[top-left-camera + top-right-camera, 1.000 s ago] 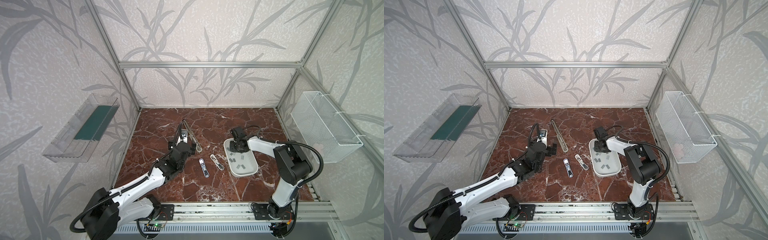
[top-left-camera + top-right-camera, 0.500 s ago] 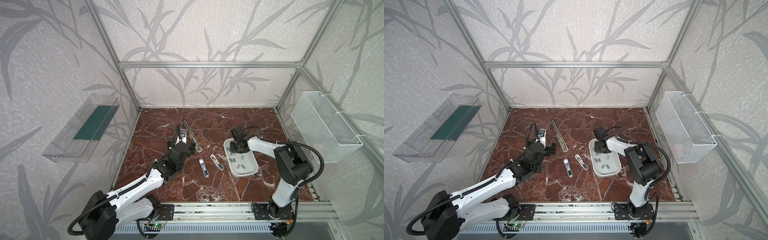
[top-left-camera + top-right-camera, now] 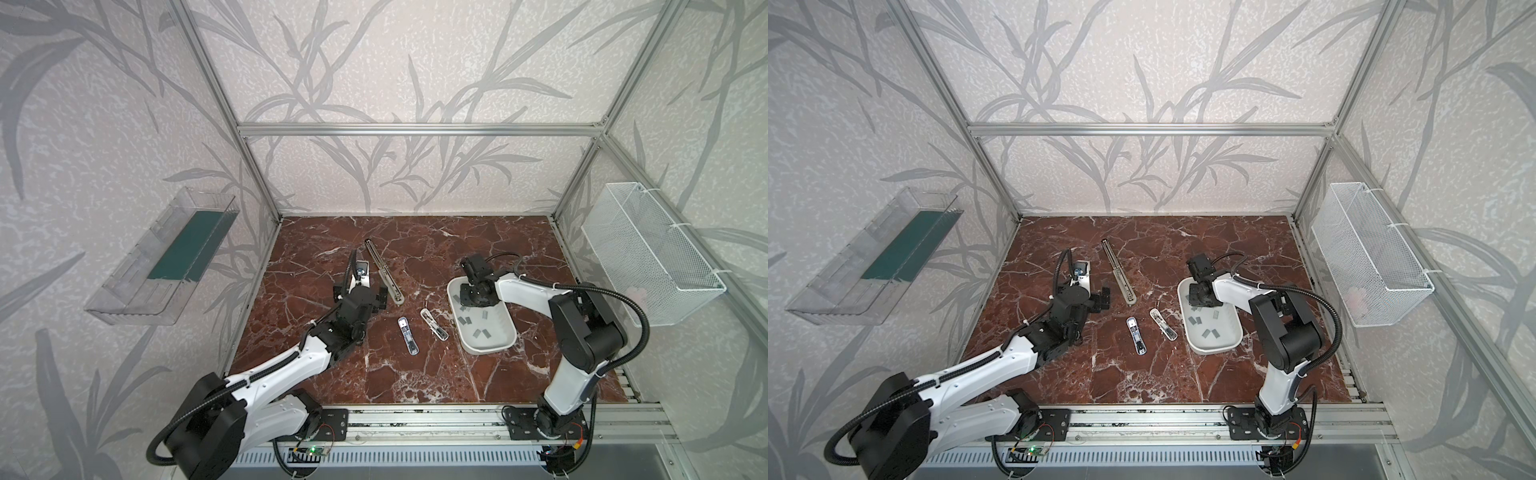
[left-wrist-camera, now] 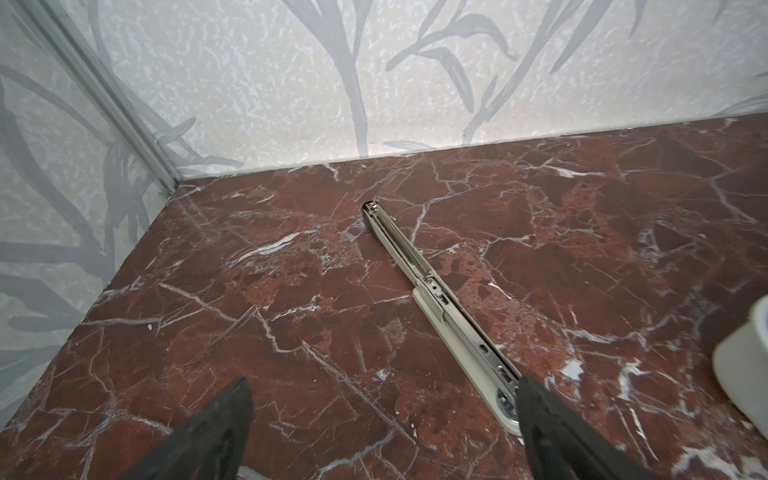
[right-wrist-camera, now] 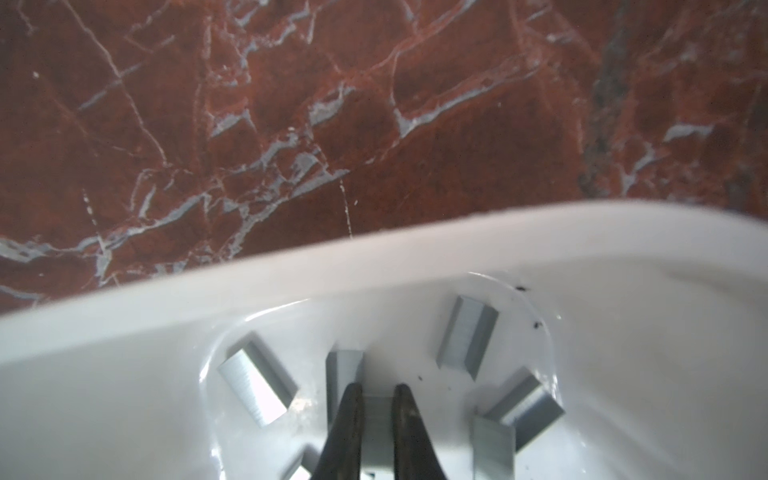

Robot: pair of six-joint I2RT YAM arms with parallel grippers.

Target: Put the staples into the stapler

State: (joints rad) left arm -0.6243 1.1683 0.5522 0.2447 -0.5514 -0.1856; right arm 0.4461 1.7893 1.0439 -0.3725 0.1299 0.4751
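Red-brown marble tabletop (image 3: 415, 374) with white veining, glossy. A long narrow stapler (image 4: 432, 297) lies opened flat on it: pale plastic base, bright metal channel, dark far end. To its right in both top views stands a white, round-cornered plastic tray (image 5: 374, 257) with smooth sloping walls. It contains the staples (image 5: 257, 386), short flat grey metallic strips with fine ribbing, scattered loosely over the tray floor.

The left gripper (image 4: 382, 390) has its dark matte fingers spread wide above bare marble. One finger is in line with the stapler's near end in the wrist view, but well above it and not touching. The right gripper (image 5: 376, 388) reaches down inside the tray, its fingers drawn close and pinching one strip of staples between them.
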